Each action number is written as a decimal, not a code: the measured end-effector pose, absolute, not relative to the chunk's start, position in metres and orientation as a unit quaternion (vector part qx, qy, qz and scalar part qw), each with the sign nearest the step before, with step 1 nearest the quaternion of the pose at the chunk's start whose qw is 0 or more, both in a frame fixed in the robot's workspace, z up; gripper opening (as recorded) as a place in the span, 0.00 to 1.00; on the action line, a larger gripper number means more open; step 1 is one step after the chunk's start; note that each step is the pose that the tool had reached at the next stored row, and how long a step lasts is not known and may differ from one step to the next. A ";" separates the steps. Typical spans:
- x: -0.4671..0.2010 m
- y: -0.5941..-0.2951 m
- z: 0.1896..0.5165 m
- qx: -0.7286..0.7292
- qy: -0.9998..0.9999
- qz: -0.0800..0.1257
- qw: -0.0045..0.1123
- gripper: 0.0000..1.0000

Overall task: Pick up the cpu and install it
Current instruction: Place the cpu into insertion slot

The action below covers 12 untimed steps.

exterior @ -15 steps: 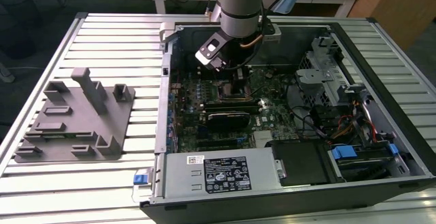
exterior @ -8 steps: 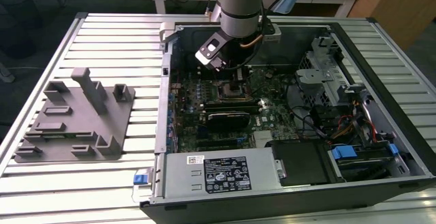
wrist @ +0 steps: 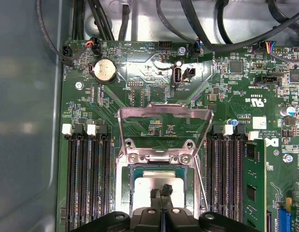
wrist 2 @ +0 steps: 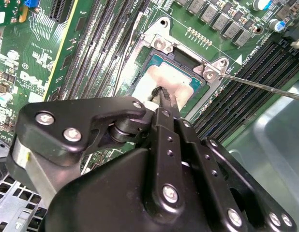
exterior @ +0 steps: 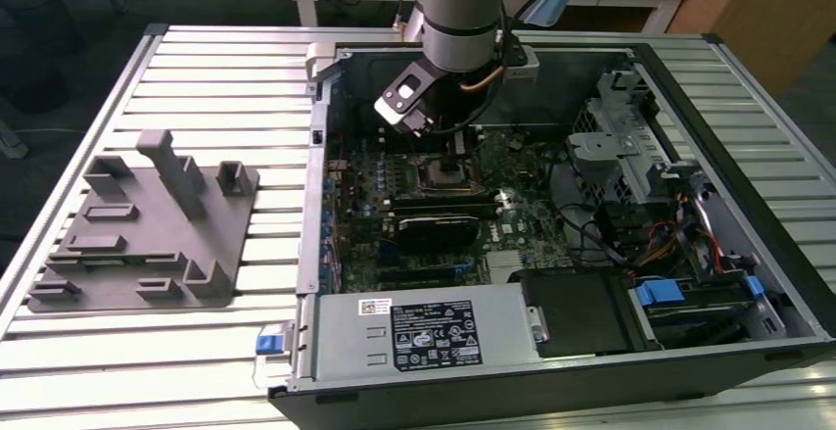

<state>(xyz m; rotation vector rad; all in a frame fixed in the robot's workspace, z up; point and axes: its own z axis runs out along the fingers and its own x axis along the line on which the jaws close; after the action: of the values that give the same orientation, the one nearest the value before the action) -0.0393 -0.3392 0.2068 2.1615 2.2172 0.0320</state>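
The cpu (wrist: 144, 186) lies flat inside the motherboard socket (wrist: 122, 186), its silvery top plate (wrist 2: 181, 79) catching the light. My gripper (wrist: 160, 190) is directly over the middle of the chip, its two black fingertips (wrist 2: 163, 96) pressed together, at or just above the plate. The tips are much narrower than the chip and do not reach its edges. The socket's metal load plate (wrist: 164, 113) stands swung up and open behind it. In the exterior view my gripper (exterior: 447, 167) reaches down into the open computer case (exterior: 731, 107) over the socket (exterior: 421, 177).
Memory slots (wrist: 86, 179) flank the socket on both sides, and a thin socket lever (wrist 2: 261, 84) juts out beside it. A grey plastic fixture block (exterior: 144, 224) sits on the slatted table at the exterior view's left. The power supply (exterior: 418, 337) and drive bays (exterior: 627, 156) crowd the case.
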 end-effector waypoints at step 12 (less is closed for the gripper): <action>-0.041 -0.339 0.200 0.699 0.715 0.010 0.022 0.11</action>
<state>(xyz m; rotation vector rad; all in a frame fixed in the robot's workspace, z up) -0.0412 -0.3391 0.1999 2.1653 2.2136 0.0321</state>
